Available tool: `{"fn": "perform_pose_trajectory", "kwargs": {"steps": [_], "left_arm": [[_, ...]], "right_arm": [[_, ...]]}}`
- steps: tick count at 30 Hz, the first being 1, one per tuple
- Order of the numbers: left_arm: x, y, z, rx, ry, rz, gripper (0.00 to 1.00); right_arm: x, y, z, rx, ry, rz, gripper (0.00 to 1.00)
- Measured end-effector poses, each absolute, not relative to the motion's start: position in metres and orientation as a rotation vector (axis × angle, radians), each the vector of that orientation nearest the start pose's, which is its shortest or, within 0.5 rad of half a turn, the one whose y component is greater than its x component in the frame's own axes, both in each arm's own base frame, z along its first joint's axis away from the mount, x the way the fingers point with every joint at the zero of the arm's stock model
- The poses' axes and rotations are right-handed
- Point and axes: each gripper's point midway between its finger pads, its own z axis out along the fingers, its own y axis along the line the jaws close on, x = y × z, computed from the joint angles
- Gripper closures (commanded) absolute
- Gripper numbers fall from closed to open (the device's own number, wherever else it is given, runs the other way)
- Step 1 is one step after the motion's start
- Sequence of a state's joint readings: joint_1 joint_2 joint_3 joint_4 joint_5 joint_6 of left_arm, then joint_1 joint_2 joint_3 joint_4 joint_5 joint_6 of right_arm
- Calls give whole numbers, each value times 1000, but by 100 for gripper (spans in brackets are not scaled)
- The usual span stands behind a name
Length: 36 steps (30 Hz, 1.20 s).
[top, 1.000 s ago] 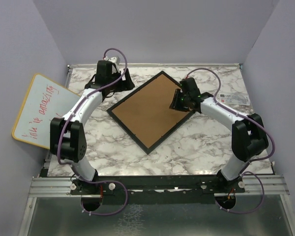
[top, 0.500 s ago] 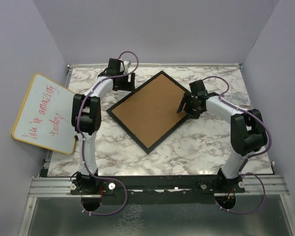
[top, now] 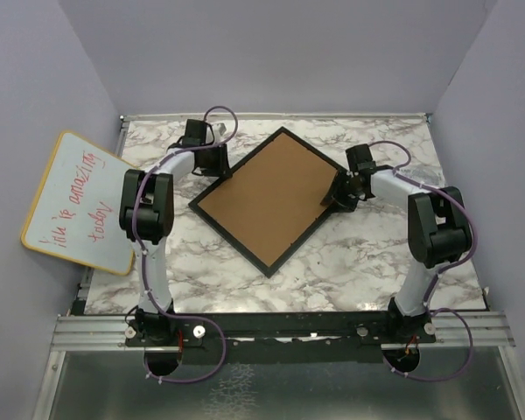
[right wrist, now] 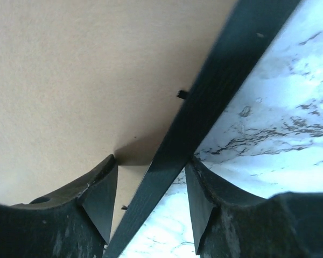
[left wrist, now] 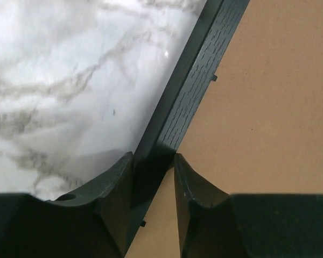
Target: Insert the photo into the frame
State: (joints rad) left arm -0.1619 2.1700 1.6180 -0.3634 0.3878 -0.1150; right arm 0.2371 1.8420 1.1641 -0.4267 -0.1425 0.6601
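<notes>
The frame [top: 230,238] lies face down on the marble table, turned like a diamond, with its brown backing board [top: 267,197] facing up. The photo is hidden from every view. My left gripper [top: 220,171] is at the frame's upper-left rail. In the left wrist view that gripper [left wrist: 153,156] is shut on the black rail [left wrist: 196,80], one finger on each side. My right gripper [top: 332,194] is at the right-hand rail. In the right wrist view it [right wrist: 152,159] straddles the rail [right wrist: 226,70], open, with a gap on the board side.
A yellow-rimmed whiteboard [top: 74,201] with red writing leans off the table's left edge. Purple walls close in the back and both sides. Bare marble [top: 350,254] lies between the frame and the arm bases.
Both arms drew their elbows in and lowered their grippers onto opposite rails of the frame. The left jaws closed on the rail; the right jaws opened a little wider around theirs.
</notes>
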Motion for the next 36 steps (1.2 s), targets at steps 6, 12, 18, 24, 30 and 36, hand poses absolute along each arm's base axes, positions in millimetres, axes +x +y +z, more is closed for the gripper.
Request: {"fn": "perform_pose_trajectory", "kwargs": {"steps": [6, 12, 18, 24, 30, 36], "left_arm": [[448, -140, 42, 95, 2532, -610, 75], [381, -148, 40, -5, 2590, -653, 75], [309, -174, 38, -10, 2631, -724, 75], [259, -177, 45, -60, 2634, -802, 52], [274, -167, 93, -86, 2520, -760, 38], [293, -130, 140, -269, 2360, -650, 31]], "right_arm": [[393, 132, 32, 487, 2681, 428, 59], [408, 123, 35, 389, 2662, 356, 58], [426, 111, 45, 380, 2622, 268, 49], [433, 108, 62, 411, 2589, 223, 38], [419, 129, 97, 391, 2550, 264, 34], [392, 240, 137, 184, 2538, 414, 36]]}}
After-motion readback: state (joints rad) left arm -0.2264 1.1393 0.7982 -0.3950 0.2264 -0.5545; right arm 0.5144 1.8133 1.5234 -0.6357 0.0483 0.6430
